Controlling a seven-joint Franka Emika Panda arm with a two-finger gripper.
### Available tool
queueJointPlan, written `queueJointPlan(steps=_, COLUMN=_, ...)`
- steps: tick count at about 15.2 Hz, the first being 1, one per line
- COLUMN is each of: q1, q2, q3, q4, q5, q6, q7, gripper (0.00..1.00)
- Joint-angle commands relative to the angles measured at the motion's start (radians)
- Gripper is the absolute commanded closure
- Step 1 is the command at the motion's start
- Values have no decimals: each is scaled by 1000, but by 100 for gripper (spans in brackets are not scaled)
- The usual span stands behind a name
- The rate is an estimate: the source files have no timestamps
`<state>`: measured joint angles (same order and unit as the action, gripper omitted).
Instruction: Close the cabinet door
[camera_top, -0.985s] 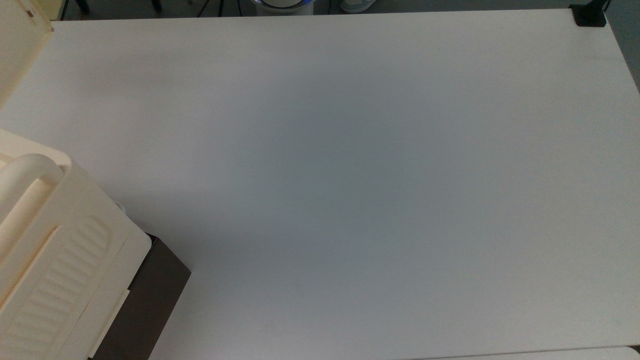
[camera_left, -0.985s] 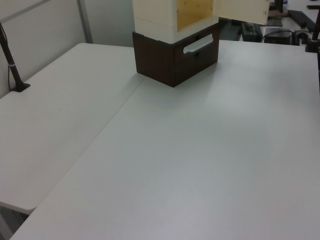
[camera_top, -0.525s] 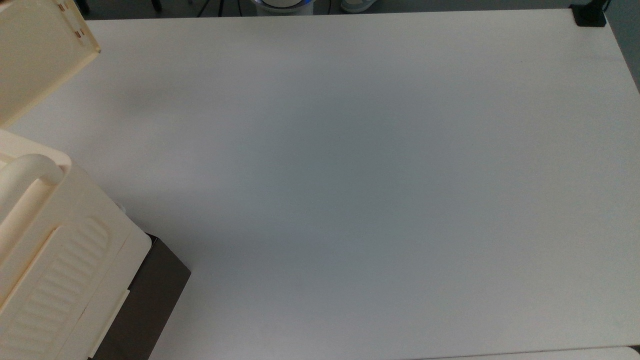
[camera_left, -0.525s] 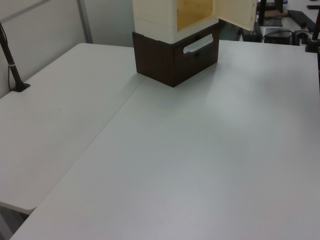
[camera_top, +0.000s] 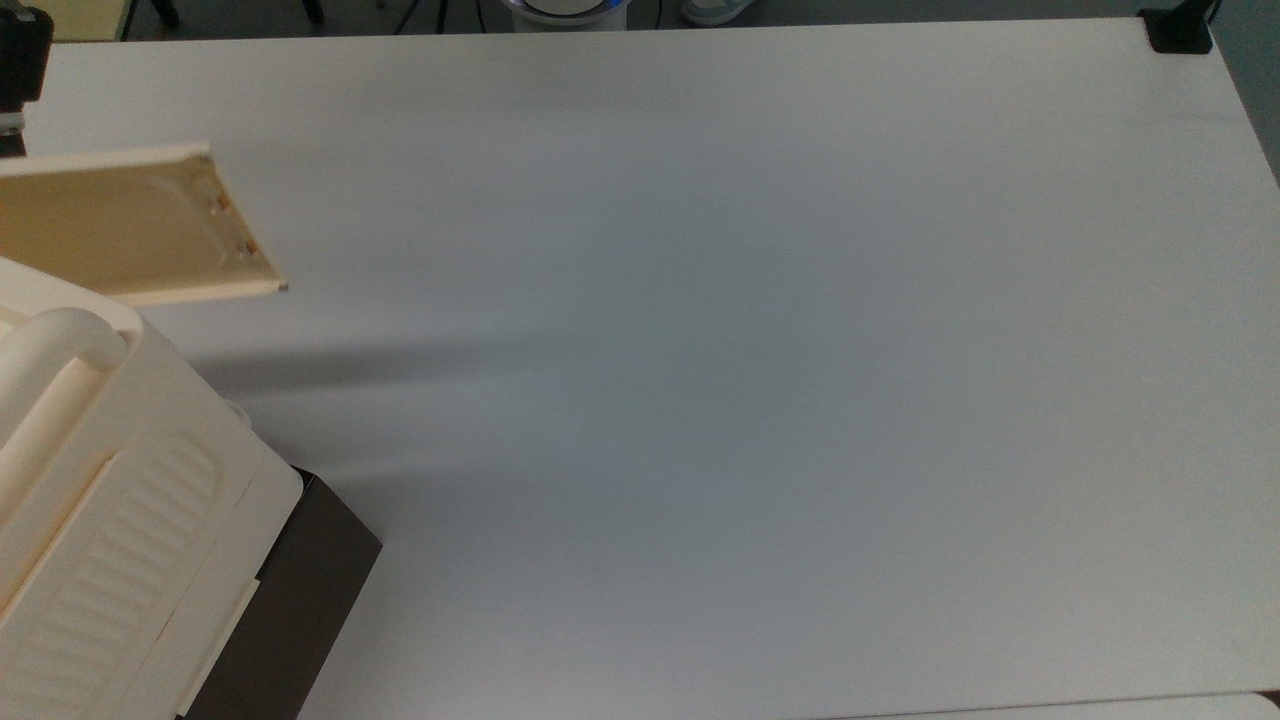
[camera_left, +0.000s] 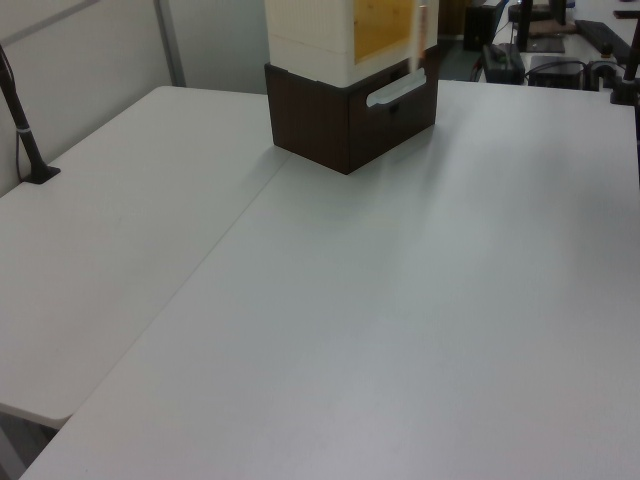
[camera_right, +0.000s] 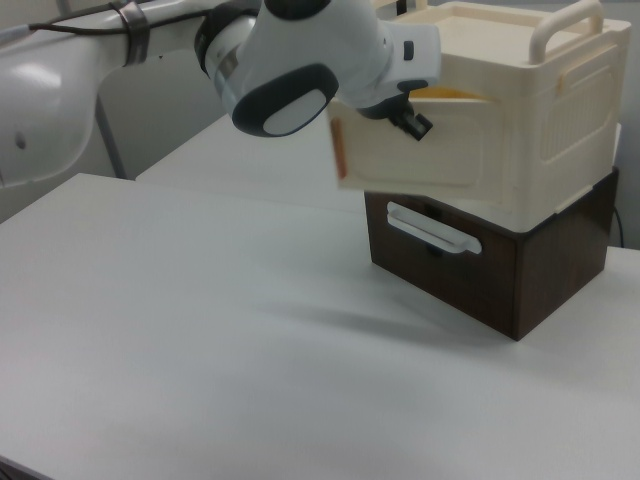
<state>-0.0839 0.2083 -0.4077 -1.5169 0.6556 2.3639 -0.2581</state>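
On table (camera_top: 700, 300) — one cabinet (camera_right: 530, 150), one cabinet door (camera_top: 120, 225)

- The flat cream-beige plastic cabinet door (camera_top: 130, 225) has swung from the top view's upper-left corner to a position projecting toward the top view's right, tan inner face showing.
- In the left view, the door (camera_left: 422, 30) has turned from broad panel to near edge-on.
- A dark arm part (camera_top: 18, 60) has entered the top view's upper-left corner.

The cabinet (camera_right: 530, 130) looks like smooth cream plastic; its base (camera_right: 520, 270) is dark, wood-like and matt. The table (camera_top: 750, 350) is smooth, matt white.
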Motion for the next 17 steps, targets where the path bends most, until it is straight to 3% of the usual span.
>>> queueJointPlan(steps=1, q1=7, q2=37, q3=13, q4=-5, q5=110, q6=147, q7=7, gripper=100)
queueJointPlan(steps=3, q1=6, q2=46, q3=21, q4=-5, q5=127, q6=202, q7=8, gripper=100)
queueJointPlan(steps=12, q1=13, q2=23, q3=27, q4=-29, q5=113, q6=189, q7=-4, gripper=100)
queueJointPlan(steps=14, q1=24, q2=-1, q3=27, q4=-39, q5=92, q6=132, q7=-3, gripper=100)
queueJointPlan(steps=17, q1=26, q2=-52, q3=27, q4=-37, q5=-8, q6=-71, q7=2, gripper=100)
